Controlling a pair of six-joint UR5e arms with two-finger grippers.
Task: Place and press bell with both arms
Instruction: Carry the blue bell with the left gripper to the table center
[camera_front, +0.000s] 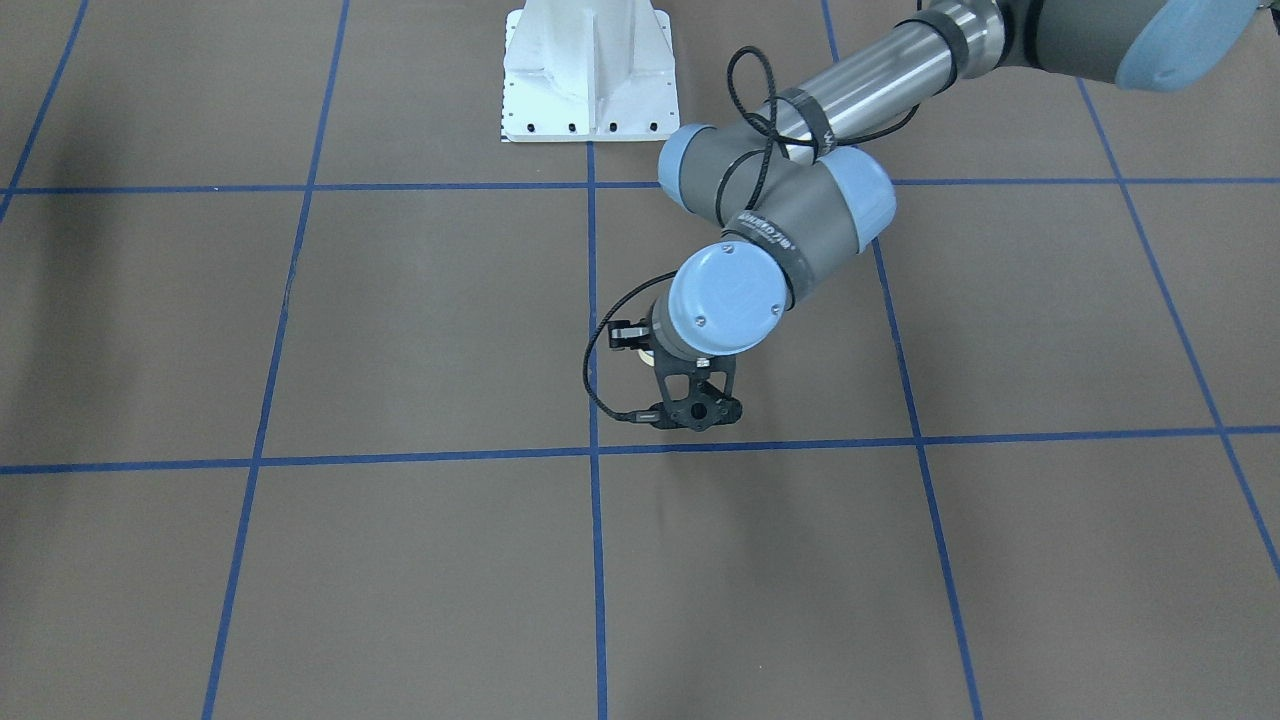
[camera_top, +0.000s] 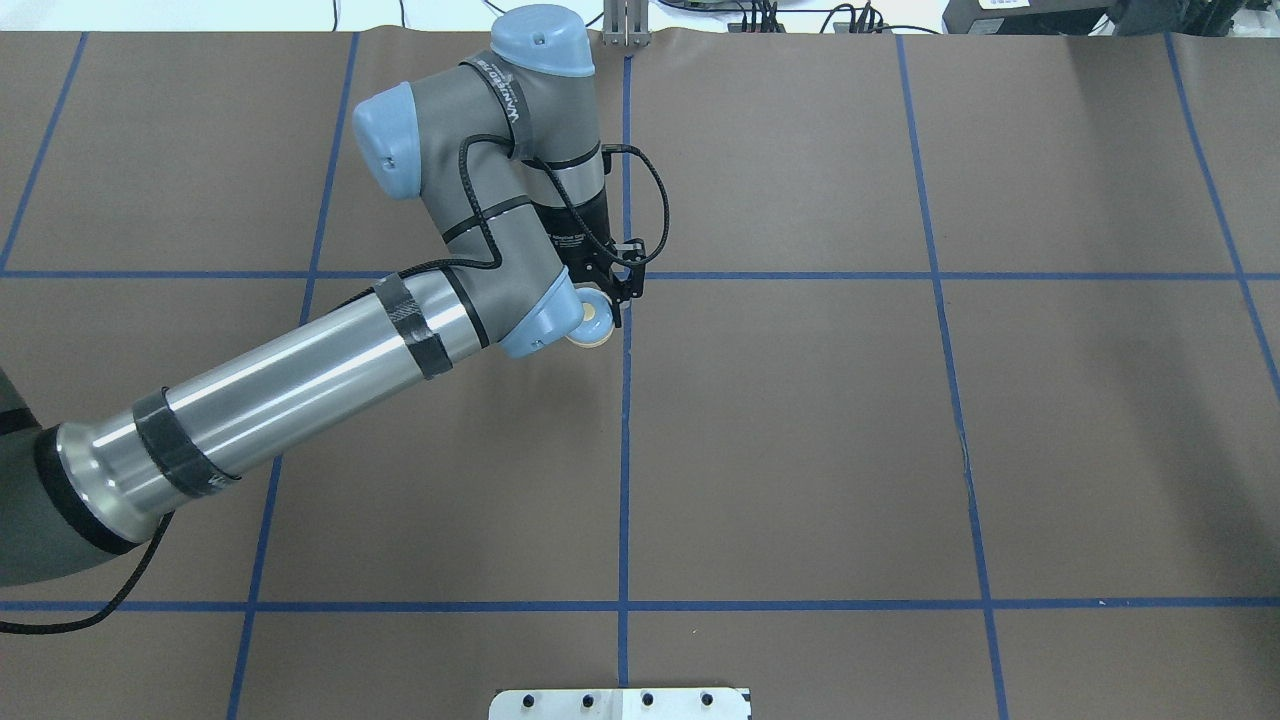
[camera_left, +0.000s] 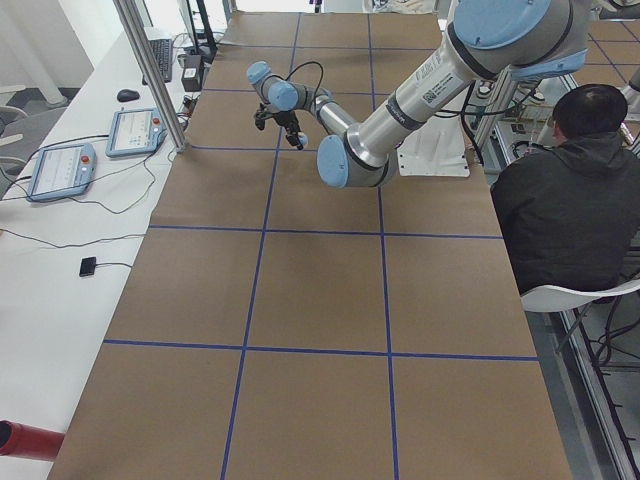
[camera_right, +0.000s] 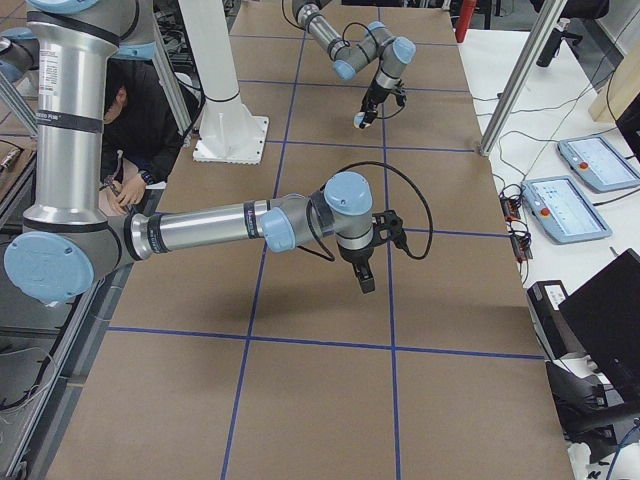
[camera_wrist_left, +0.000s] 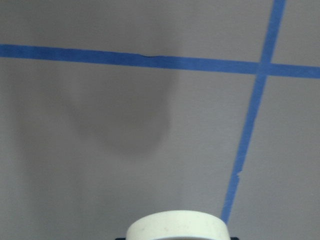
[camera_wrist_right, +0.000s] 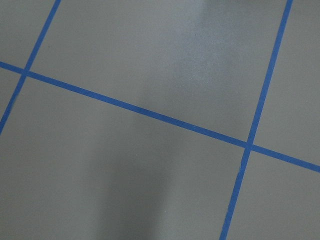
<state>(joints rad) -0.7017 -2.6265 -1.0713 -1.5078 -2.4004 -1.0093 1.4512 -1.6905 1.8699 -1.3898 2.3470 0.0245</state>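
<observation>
My left arm (camera_top: 300, 370) reaches over the table's middle with its gripper (camera_top: 605, 305) pointing down. The gripper is shut on the bell (camera_top: 592, 322), whose light-blue dome and cream top peek out beside the wrist. The bell hangs just above the brown table. In the front-facing view only a cream sliver of the bell (camera_front: 644, 351) shows under the wrist cap. The left wrist view shows its cream ring (camera_wrist_left: 177, 226) at the bottom edge, with a shadow on the table below. My right gripper (camera_right: 366, 278) hovers well above the table in the exterior right view only. I cannot tell whether it is open or shut.
The brown table is marked with a blue tape grid (camera_top: 625, 450). The white bolted pedestal (camera_front: 590, 70) stands at the robot's side. A seated operator (camera_left: 570, 200) is beside the table. Control tablets (camera_left: 60, 170) and a frame post (camera_left: 150, 70) line the far side.
</observation>
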